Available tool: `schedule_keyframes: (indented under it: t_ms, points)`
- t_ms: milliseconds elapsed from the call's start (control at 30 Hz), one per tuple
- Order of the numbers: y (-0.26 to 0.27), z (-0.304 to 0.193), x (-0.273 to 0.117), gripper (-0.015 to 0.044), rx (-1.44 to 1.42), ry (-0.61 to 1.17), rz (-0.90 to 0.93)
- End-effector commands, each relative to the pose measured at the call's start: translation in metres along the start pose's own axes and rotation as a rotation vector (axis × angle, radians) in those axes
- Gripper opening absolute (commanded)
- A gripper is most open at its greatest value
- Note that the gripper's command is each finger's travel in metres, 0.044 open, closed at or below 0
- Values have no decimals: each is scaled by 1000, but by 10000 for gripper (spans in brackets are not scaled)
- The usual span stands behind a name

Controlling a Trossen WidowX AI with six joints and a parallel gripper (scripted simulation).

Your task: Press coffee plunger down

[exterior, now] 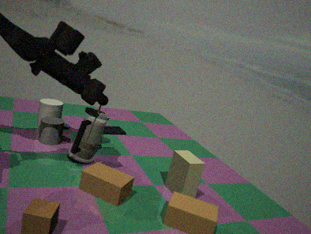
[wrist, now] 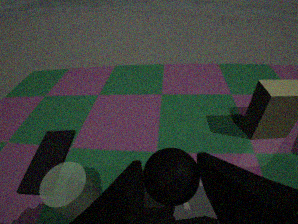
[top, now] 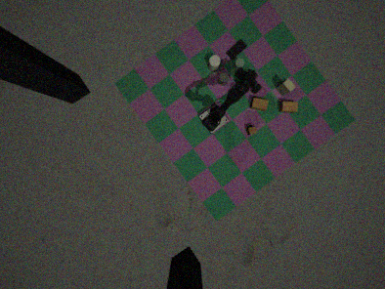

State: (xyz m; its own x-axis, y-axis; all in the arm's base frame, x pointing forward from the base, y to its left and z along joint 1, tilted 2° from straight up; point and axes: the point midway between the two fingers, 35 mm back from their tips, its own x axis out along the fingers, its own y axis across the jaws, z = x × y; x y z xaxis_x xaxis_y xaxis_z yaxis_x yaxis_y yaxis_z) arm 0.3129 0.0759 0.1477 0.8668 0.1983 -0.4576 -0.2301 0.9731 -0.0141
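Note:
The coffee press (exterior: 95, 136) stands in the exterior view with its glass body leaning to the right and its round base (exterior: 81, 159) looking tilted. Its dark lid (exterior: 93, 111) is at the top, with a short length of thin rod above it. My gripper (exterior: 103, 100) (wrist: 169, 163) is shut on the round black plunger knob (wrist: 171, 176), which sits between the two fingertips just above the lid. Part of the press shows below the knob in the wrist view. In the top view the arm hides the press.
A white cylinder (top: 215, 61) (exterior: 51, 108) and a grey mug (exterior: 50, 132) stand beside the press. A dark slab (top: 236, 49) (wrist: 47, 162) and a pale round thing (wrist: 62, 184) lie beyond. Orange blocks (top: 259, 103) (exterior: 106, 183) and a beige block (exterior: 183, 174) (wrist: 277, 112) stand nearby.

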Motion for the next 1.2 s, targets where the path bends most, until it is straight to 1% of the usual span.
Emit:
schedule_keyframes:
  t_ms: [0,1167]
  points:
    - [0,-12,6,127,-9,47,1]
    - [0,-7,10,127,-9,46,1]
